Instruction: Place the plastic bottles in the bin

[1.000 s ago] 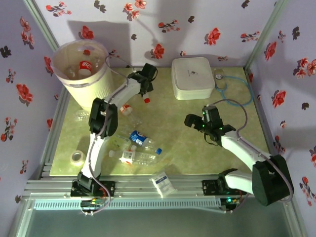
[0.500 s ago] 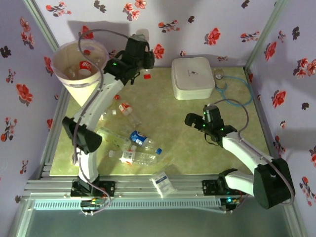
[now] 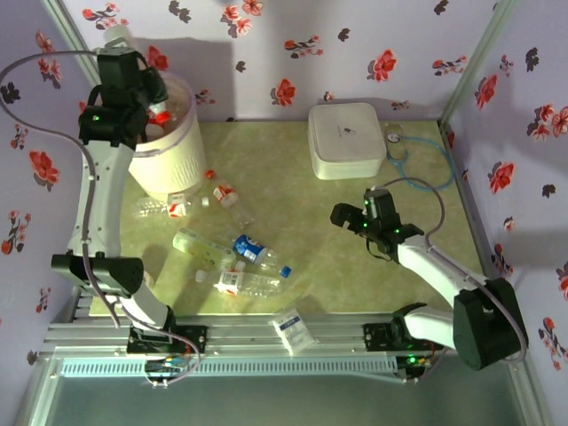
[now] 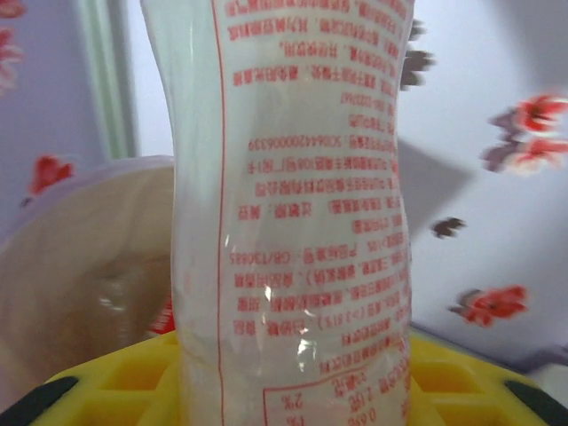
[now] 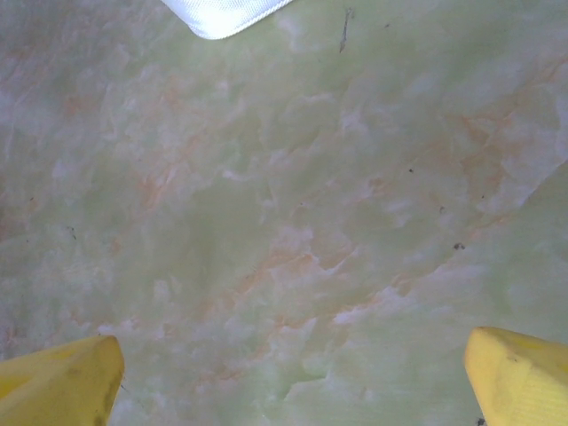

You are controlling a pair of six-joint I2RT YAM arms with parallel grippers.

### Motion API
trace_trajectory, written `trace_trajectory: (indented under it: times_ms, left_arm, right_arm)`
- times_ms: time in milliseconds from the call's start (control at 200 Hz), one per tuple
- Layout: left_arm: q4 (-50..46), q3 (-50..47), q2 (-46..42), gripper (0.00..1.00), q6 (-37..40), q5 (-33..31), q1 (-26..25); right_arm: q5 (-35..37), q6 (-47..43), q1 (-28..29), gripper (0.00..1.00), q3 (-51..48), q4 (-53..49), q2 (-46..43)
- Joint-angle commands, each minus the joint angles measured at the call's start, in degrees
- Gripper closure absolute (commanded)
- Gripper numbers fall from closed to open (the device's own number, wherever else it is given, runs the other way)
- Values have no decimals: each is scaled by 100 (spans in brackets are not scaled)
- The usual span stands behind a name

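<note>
My left gripper is raised over the cream-white bin at the back left. It is shut on a clear plastic bottle with red print, which stands between the yellow fingers. The bottle's pale end sticks up above the gripper. The bin's rim lies below, left of the bottle. Several more bottles lie on the green table: a red-labelled one, a greenish one, a blue-labelled one and a red-white one. My right gripper hangs open over bare table.
A flat white box sits at the back centre, its corner in the right wrist view. Beside the box lies a tube. A tape roll lies front left and a white-blue packet rests at the front edge. Flowered walls close three sides.
My left arm has swung up and to the left, from beside the white box to above the bin, carrying the bottle. The right arm has stayed where it was.
</note>
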Motion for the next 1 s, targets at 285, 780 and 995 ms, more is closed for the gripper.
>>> trace_trajectory:
  times_ms: [285,780,995]
  left_arm:
    - [-735,839,2023,81,525,162,842]
    - [-167,-435,2732,73,1775,920,848]
    - [168,-671,2657,52,1595,1256,824]
  right_arm:
    - [111,29,-3,1,-131,-105,-260]
    - [-108,106,63,1,218,185,376]
    - [-56,145,186,1,225,217,423]
